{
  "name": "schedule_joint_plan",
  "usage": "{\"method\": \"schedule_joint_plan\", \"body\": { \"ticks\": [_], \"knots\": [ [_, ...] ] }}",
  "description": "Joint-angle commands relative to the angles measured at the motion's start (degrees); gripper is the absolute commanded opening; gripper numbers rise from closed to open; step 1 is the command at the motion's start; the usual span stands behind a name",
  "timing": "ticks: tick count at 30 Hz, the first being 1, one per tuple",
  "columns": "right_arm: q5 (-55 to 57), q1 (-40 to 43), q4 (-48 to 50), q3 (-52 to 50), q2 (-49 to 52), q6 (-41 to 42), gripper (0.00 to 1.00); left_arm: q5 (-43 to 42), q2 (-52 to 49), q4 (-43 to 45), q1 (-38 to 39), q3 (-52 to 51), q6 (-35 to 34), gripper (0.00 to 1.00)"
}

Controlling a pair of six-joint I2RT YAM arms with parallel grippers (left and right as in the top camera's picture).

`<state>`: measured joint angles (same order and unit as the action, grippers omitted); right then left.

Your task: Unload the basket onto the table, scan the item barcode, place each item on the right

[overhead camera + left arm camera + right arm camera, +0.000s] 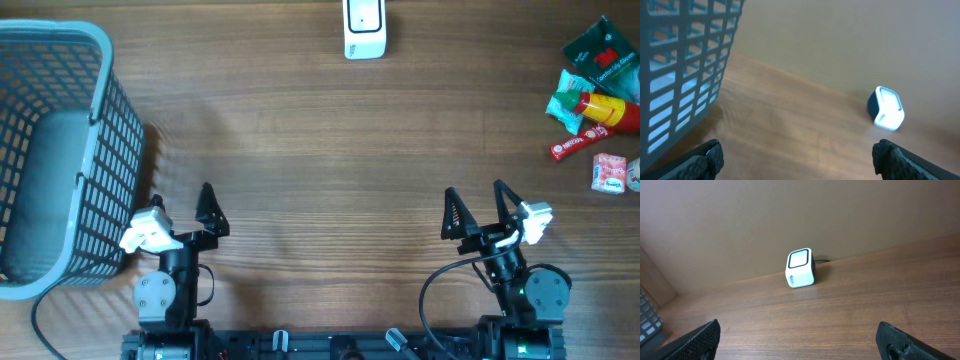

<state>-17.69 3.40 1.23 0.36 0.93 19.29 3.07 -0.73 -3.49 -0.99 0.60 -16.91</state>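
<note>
The barcode scanner [364,28], a small white block with a dark back, stands at the middle of the counter's [320,150] far edge, its pale window facing up and toward the arms. The goods lie in a loose cluster at the counter's far right corner: a green packet [603,55], a teal packet [566,100] under a yellow-and-red tube [605,108], a red bar [572,148] and a small pink-and-white box [608,172] nearest the arms. No barcode can be read.

Both arms sit at the near edge. The left jaws stand wide and hold nothing; the right jaws likewise. A grey-blue mesh basket [110,150] fills the left edge, and its near corner crowds the left arm [165,270]; whether they touch I cannot tell. The right arm [510,265] is the one nearer the goods, though well apart from them.
</note>
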Motion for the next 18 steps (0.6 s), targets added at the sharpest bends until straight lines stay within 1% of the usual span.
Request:
{"method": "schedule_joint_plan", "body": {
  "ticks": [1, 18],
  "knots": [
    [1.03, -0.28, 0.13, -0.07, -0.50, 0.37, 1.00, -2.51, 0.55, -0.81, 0.52, -0.28, 6.29, 1.00],
    [1.03, -0.28, 0.13, -0.07, -0.50, 0.37, 1.00, -2.38, 0.46, -0.63, 0.52, -0.28, 6.64, 1.00]
  ]
}}
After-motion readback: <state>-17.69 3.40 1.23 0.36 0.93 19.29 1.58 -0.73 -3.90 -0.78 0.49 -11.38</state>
